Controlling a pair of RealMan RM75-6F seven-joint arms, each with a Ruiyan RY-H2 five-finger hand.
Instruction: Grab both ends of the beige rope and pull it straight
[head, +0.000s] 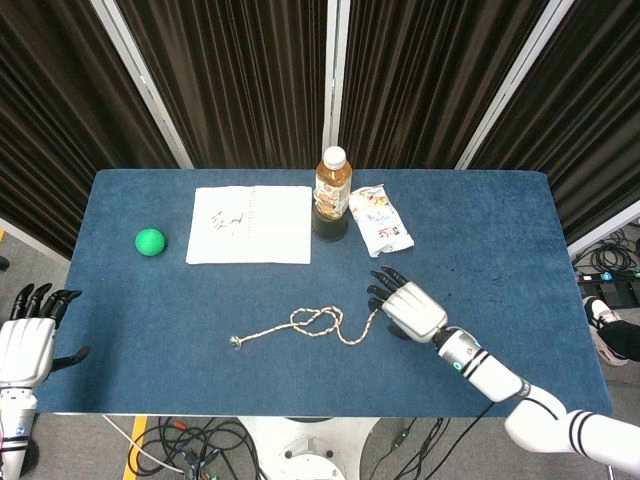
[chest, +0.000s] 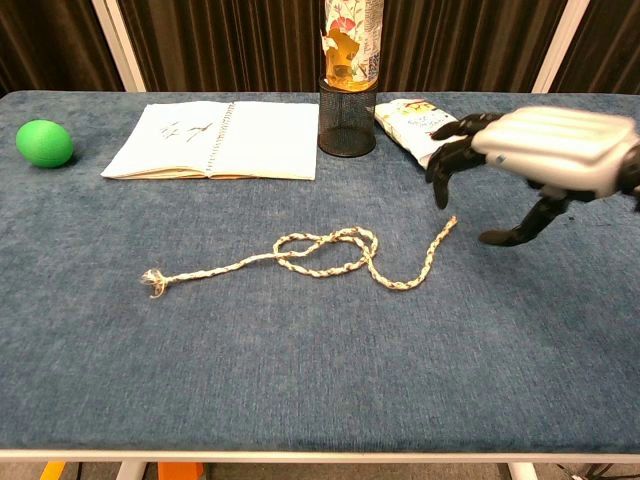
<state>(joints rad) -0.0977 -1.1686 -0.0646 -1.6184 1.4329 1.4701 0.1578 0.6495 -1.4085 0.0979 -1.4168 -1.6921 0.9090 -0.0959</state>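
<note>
Here, right hand (head: 408, 307) fingers spread, empty, just beside beige rope (head: 318, 323) end

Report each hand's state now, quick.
Left hand: open, holding nothing, off the table's edge.
Right hand: open, fingers spread above the beige rope, not gripping it.

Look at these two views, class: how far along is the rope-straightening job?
Done: nothing yet; the rope lies loosely knotted on the table, both ends free. In hand: the right robot hand hovers open beside the rope's right end, not touching it. Left: the left robot hand sits off the table's edge and must reach the frayed left end; then both grip and pull.
</note>
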